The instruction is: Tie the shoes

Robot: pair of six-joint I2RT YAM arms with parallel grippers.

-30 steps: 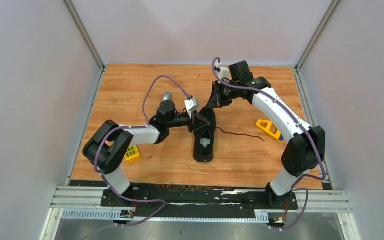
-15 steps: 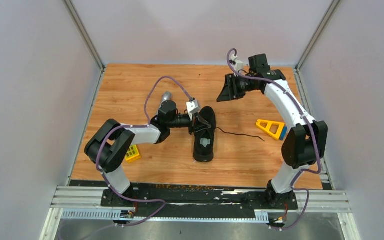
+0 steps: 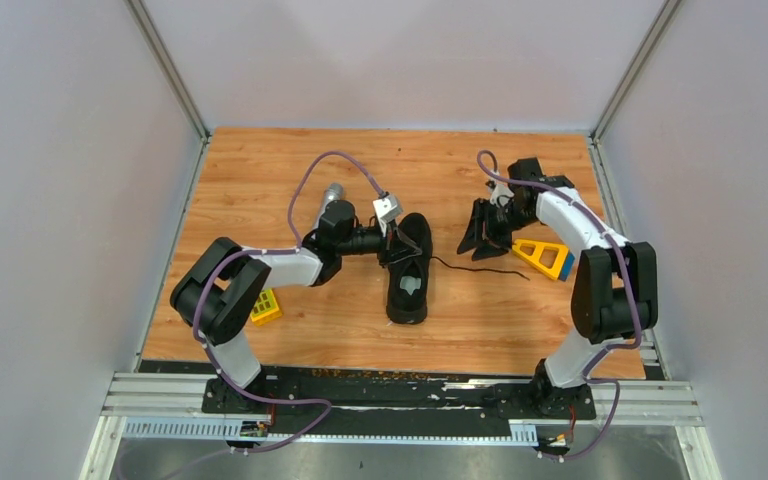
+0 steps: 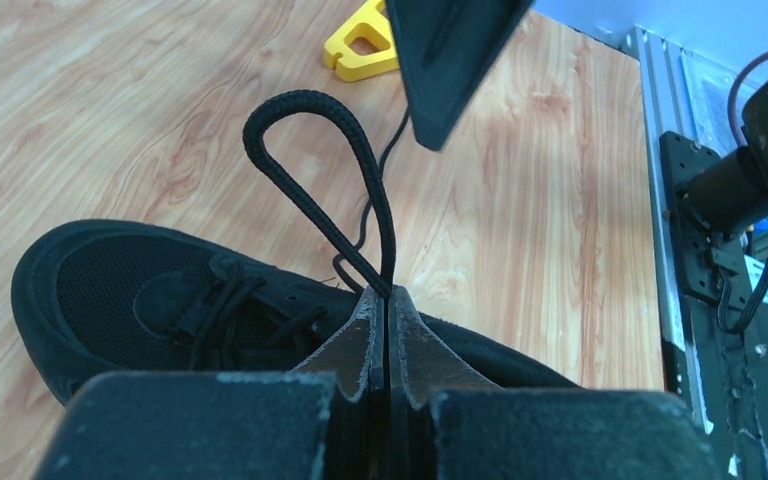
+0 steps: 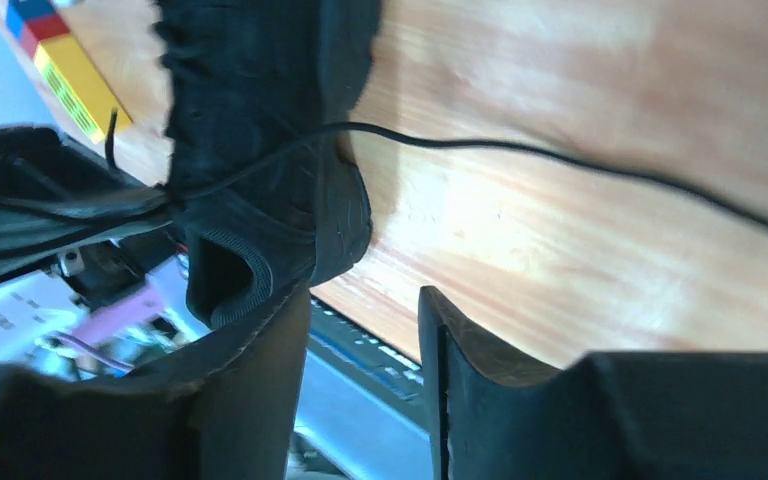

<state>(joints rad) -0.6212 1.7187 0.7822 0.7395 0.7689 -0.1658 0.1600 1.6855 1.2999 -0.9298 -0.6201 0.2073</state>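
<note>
1. Black low-top sneaker (image 3: 408, 272) lies mid-table on the wood-grain tabletop (image 3: 260, 180), heel toward the arm bases, toe away, with its pale grey insole showing.
2. Small yellow-green toy block (image 3: 265, 307) sits by my left arm's elbow, well apart from the sneaker.
3. Left gripper (image 4: 388, 298) is at the sneaker's lace area. Its jaws are pressed together, pinching the base of a thin black lace loop (image 4: 305, 97) that stands up above them.
4. The loose black lace end (image 3: 480, 268) trails on the wood to the sneaker's right.
5. Right gripper (image 5: 362, 305) is low over that loose end, jaws spread and holding nothing. It doesn't touch the table.
6. Yellow wedge with a blue end (image 3: 540, 256) sits just beside the right gripper.
7. Silver microphone (image 3: 332, 191) is farthest, partly hidden behind my left wrist.
</note>
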